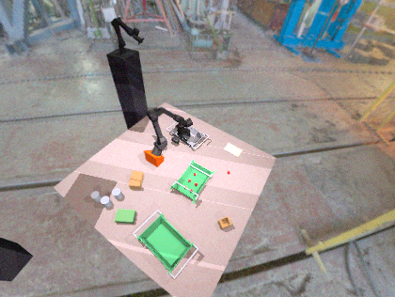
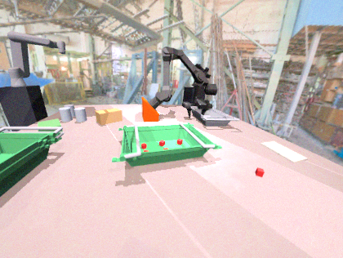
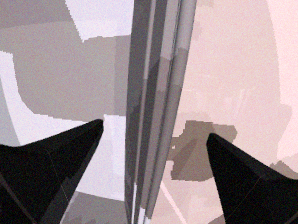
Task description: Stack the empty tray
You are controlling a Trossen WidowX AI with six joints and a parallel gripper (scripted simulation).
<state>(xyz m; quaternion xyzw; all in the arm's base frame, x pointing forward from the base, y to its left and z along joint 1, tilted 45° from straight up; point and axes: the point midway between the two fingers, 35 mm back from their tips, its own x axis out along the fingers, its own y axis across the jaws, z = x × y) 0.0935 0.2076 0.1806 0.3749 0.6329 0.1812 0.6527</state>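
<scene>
The loaded green tray (image 1: 200, 180) (image 2: 171, 157) stands mid-table with several red blocks (image 1: 189, 180) (image 2: 162, 143) inside. Both its wire bars lie across its top, one bar (image 2: 137, 140) to the left and another bar (image 2: 198, 135) to the right in the exterior view. The empty grey tray (image 1: 199, 137) (image 2: 218, 121) (image 3: 145, 95) lies at the back of the table, its bars out over its ends. My gripper (image 1: 182, 138) (image 2: 199, 116) (image 3: 156, 132) is open, one finger on each side of the grey tray's long wall, touching neither side in the wrist view.
A larger empty green tray (image 1: 165, 242) stands at the front. An orange wedge (image 1: 154, 158) (image 2: 150, 111) is near the arm's base. Also there are tan blocks (image 1: 136, 179), a green block (image 1: 125, 216), grey cylinders (image 1: 106, 202), a small orange box (image 1: 225, 223) and a loose red cube (image 1: 229, 172) (image 2: 260, 172).
</scene>
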